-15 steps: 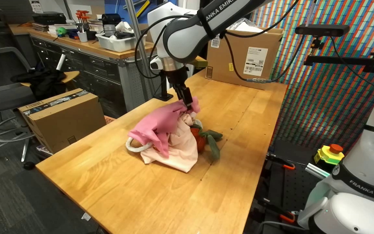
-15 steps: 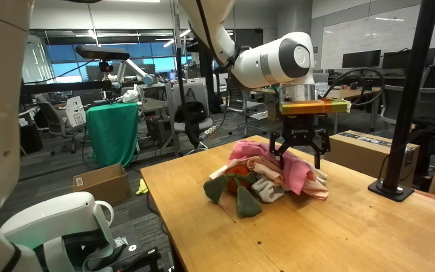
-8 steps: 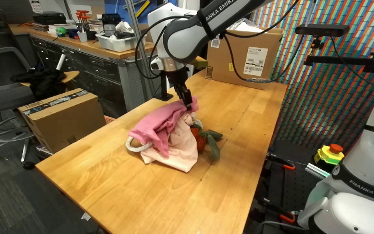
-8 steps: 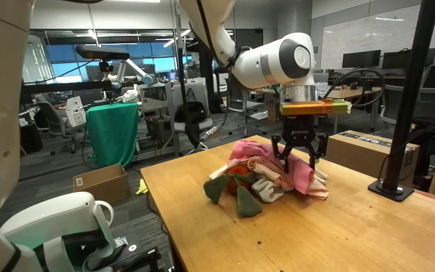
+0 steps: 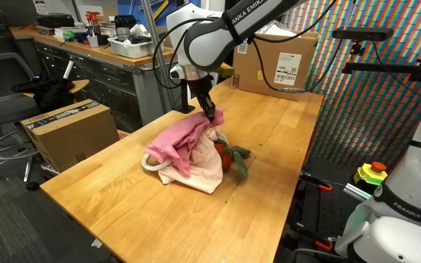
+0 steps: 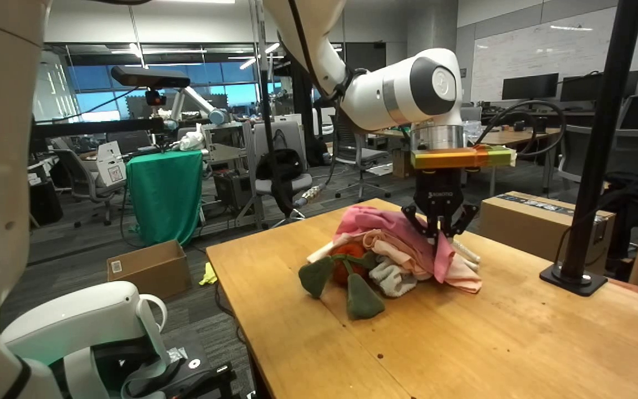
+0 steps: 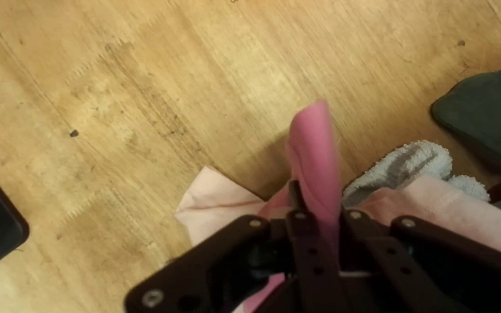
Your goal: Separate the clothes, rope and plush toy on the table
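Drawn together from a wide spread a second earlier, two black fingers [image 7: 305, 230] of one gripper [image 6: 441, 240] stand almost touching, pinching a fold of pink cloth [image 5: 181, 133]. That fold rises between the fingertips in the wrist view, while the rest drapes over one peach cloth [image 5: 205, 168] on one wooden table [image 5: 196, 223]. Three cloths show in all, the third being one white cloth [image 6: 394, 277], partly covered by the peach. One rope [image 5: 155, 168] loops out from under the pink cloth, apart from the fingers, and one stuffed toy [image 6: 339, 272] lies just beside the white cloth.
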`<state>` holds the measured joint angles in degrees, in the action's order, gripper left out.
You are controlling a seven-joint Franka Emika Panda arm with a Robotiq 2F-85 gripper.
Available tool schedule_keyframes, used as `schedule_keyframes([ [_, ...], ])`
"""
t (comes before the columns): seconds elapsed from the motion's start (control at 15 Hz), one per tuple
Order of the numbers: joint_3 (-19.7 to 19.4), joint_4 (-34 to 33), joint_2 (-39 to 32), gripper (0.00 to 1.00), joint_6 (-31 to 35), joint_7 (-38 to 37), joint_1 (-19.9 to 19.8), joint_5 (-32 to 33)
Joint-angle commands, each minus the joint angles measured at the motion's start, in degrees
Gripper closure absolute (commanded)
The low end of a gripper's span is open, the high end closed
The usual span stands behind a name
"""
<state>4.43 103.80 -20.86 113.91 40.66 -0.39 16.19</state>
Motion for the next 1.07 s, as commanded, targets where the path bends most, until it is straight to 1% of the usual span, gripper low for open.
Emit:
schedule_keyframes([
  [0.0,-0.34,0.44,1.70,0.97,-0.95,-0.88,0.57,0.79],
  [0.07,-0.39,0.71,2.19,0.95,-0.73,-1.38,0.66,0.95],
  [0.33,-0.66,3.48,8.64,0.95,1.60,-7.56,1.17,1.95],
  [0.4,-0.72,4.48,11.16,0.95,2.53,-9.77,1.11,1.86],
  [0.67,-1.02,6.20,20.96,0.95,2.09,-15.67,0.62,0.35],
  [0.8,-1.04,8.64,27.26,0.95,1.86,-19.68,1.08,-0.52],
  [1.0,-1.51,11.34,34.47,0.95,3.07,-25.26,0.94,-0.70],
])
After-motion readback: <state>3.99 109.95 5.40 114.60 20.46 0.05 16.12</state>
